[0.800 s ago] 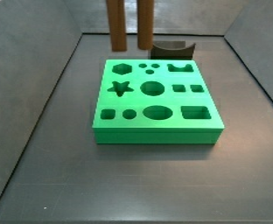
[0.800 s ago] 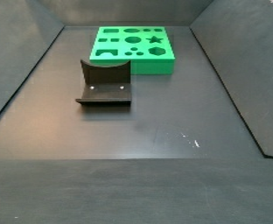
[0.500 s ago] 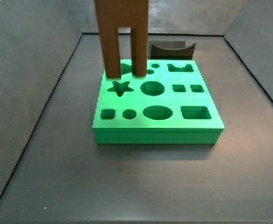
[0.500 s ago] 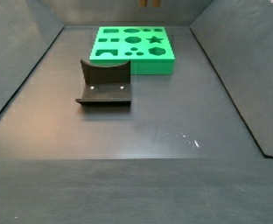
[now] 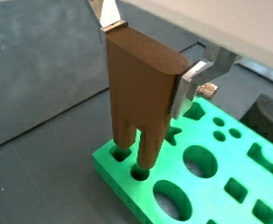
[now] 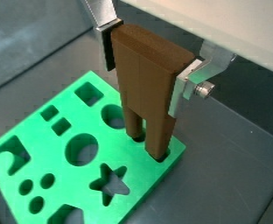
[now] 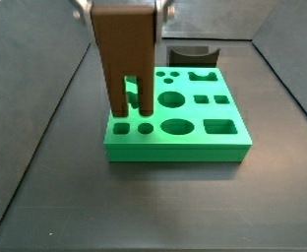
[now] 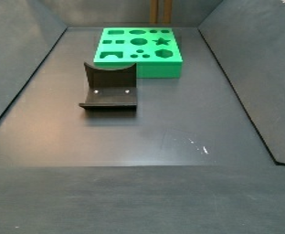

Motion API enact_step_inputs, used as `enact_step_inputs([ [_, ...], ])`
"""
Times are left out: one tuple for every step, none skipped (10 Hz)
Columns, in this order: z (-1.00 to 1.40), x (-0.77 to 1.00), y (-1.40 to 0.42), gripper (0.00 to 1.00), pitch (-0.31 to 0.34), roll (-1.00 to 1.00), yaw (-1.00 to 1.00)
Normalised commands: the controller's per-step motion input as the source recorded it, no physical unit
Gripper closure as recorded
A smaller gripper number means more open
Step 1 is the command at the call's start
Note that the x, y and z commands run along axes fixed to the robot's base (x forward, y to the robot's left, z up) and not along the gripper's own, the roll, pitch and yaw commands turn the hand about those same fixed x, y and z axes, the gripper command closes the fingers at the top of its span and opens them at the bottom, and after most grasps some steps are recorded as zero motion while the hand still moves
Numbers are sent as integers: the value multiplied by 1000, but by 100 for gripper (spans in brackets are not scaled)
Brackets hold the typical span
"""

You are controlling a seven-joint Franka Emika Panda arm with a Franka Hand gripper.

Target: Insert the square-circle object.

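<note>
The gripper is shut on the square-circle object, a tall brown piece with two prongs pointing down. The prong tips hang over the small holes at the front left of the green block; I cannot tell whether they touch it. In both wrist views the silver fingers clamp the piece's upper end, with the gripper above the block's corner. In a side view only the prongs show above the block.
The dark fixture stands behind the block in a side view and in front of it on the floor in a side view. Grey walls enclose the floor. The block has several other shaped holes, including a star.
The gripper has carried the brown piece from the back of the block toward its front left corner, and the prongs now hang lower over the small holes.
</note>
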Motion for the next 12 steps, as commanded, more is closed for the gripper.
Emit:
enact_step_inputs([
  [-463, 126, 0, 100, 0, -126, -83],
  [-443, 20, 0, 100, -10, -126, -109],
  [-360, 0, 0, 100, -29, -220, -131],
  [-357, 0, 0, 100, -30, -206, -111],
  [-374, 6, 0, 100, -39, -176, -100],
  [-434, 157, 0, 100, -40, -197, -103],
  [-509, 120, 0, 100, -57, -161, -100],
  [-571, 40, 0, 100, -47, -31, -37],
  [-537, 37, 0, 100, 0, 0, 0],
  [-463, 6, 9, 100, 0, 0, 43],
  [0, 0, 86, 100, 0, -74, 0],
  [0, 0, 0, 100, 0, -26, 0],
])
